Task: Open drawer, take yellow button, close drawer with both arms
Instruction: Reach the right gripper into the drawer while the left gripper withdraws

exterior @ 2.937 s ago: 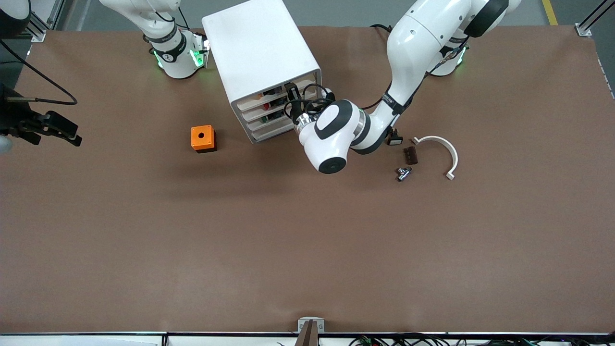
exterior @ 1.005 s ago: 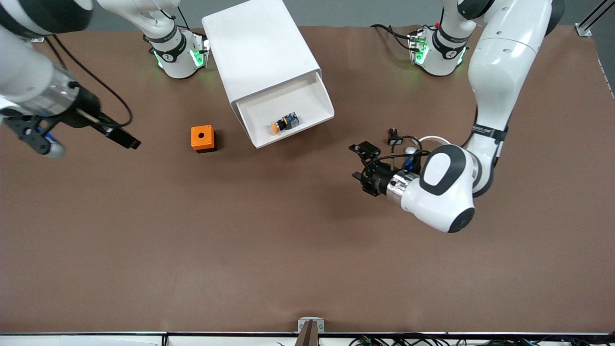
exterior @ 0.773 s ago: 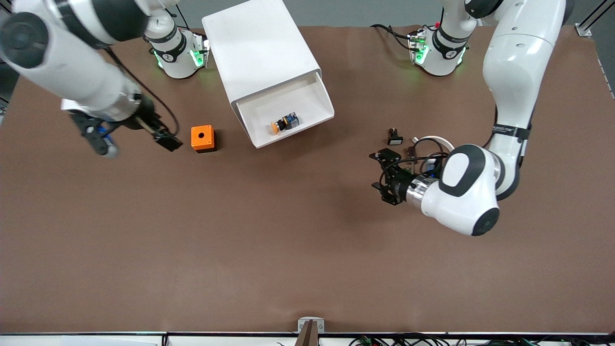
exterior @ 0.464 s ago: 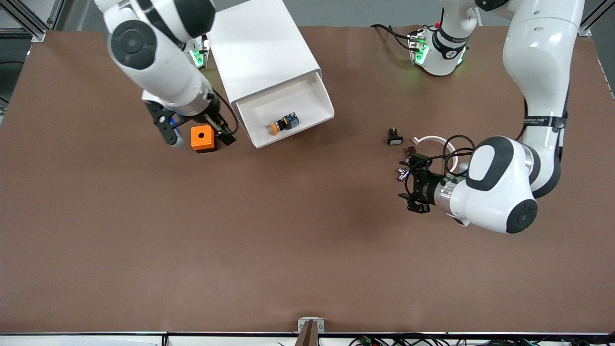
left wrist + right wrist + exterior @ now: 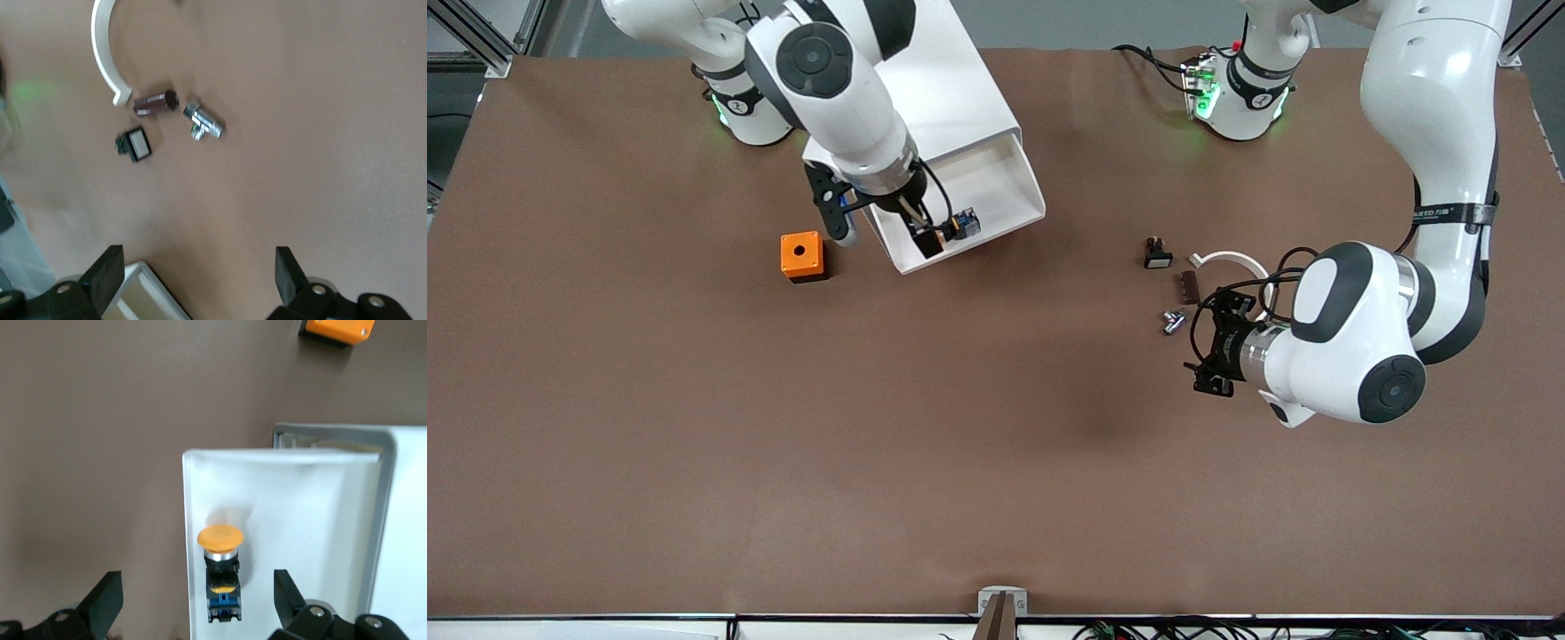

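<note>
White cabinet [image 5: 925, 98] on a brown counter [image 5: 960, 444], standing near the right arm's base. Its uppermost drawer [image 5: 1009, 191] is pulled out toward the front camera and forms a shallow white tray. The only item in the tray is the button [image 5: 221, 573], lying on its side near the front wall, with its round orange cap toward the tray's corner, then the black body, then the blue rear end.

The right gripper [image 5: 885, 222] hangs over the open drawer, directly above the button; its fingers [image 5: 107, 597] are spread wide to either side of the button, holding nothing and not touching it. The left gripper [image 5: 1214, 342] is over bare counter toward the left arm's end, its fingers [image 5: 107, 277] likewise spread wide and empty.

On the counter beside the cabinet, toward the right arm's end, sits an orange cube [image 5: 801, 255] with a round hole in its top face. Near the left gripper lies a cluster of small parts: a curved white strip [image 5: 107, 57], a dark brown block [image 5: 155, 104] just beside one end of the strip, a small silver metal fitting [image 5: 205, 121] next to the block, and a small black part with a white face [image 5: 135, 144].

The counter covering is plain and matte. A small metal bracket [image 5: 1002, 600] sits at the counter edge nearest the front camera.
</note>
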Controlling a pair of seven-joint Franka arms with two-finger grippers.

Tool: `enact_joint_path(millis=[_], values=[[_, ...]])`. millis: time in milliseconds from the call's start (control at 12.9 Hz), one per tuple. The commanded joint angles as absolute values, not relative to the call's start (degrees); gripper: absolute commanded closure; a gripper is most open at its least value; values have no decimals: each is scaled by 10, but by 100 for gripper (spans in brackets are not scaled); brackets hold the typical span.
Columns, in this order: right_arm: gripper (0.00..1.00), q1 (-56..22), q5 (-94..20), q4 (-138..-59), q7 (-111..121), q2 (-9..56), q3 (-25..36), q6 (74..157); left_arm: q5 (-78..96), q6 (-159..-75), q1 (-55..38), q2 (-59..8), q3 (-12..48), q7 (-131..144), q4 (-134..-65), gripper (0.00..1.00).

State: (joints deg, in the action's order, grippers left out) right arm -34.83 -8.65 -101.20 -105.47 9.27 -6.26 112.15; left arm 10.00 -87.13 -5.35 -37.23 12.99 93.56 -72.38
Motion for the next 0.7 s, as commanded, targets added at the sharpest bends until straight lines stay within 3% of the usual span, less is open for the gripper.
enact_joint_path(millis=[0, 464, 618], values=[[0, -373, -89, -1023, -1090, 96, -56, 1138, 80, -867, -56, -364, 132, 891, -729, 1], [0, -414, -80, -1056, -1100, 106, -55, 1175, 81, -871, -59, -366, 132, 831, -732, 1], [5, -417, -79, -1056, -1100, 113, -56, 1174, 80, -877, -69, -367, 133, 821, -732, 1]])
